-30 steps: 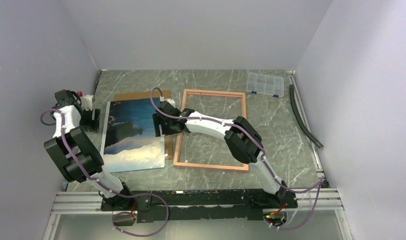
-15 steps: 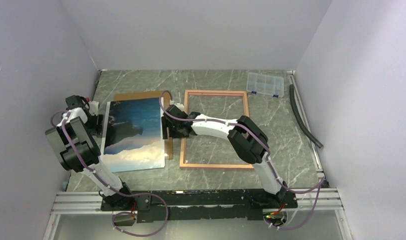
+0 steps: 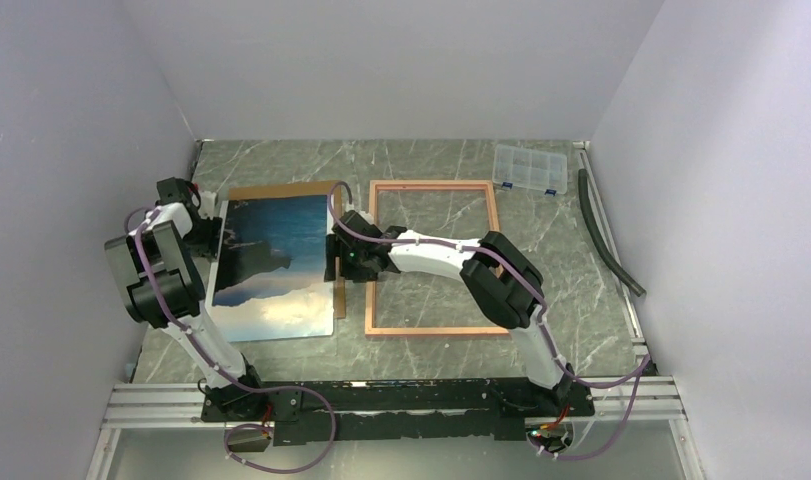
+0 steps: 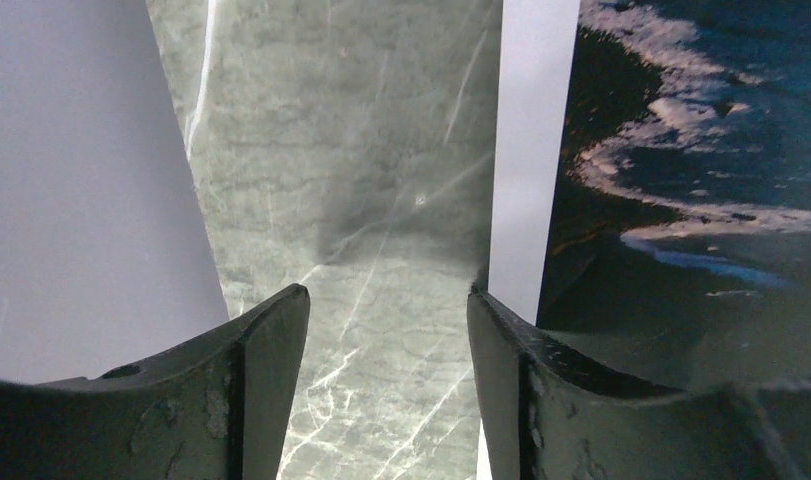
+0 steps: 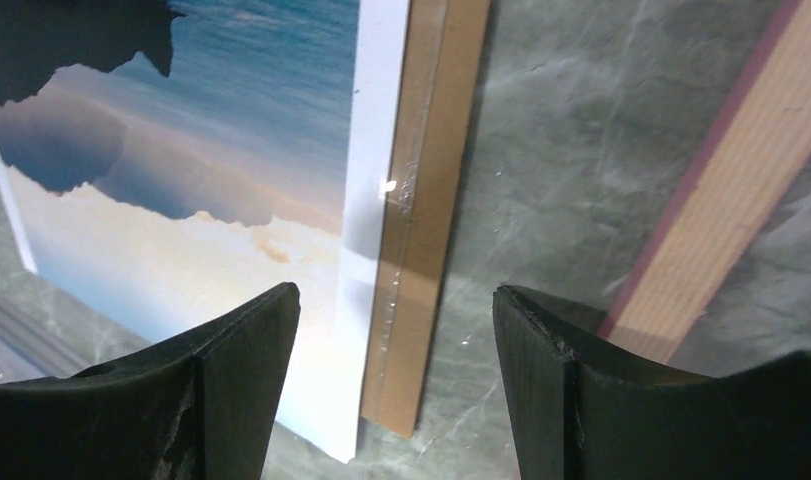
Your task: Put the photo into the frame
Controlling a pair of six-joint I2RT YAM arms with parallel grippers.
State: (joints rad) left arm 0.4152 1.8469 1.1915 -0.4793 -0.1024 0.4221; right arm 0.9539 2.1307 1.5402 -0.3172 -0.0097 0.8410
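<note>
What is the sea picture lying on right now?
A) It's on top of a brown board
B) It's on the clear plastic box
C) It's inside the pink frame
A: the photo lies on the brown board, whose edge peeks out along its far and right sides, while the frame beside it surrounds only bare table.
</note>
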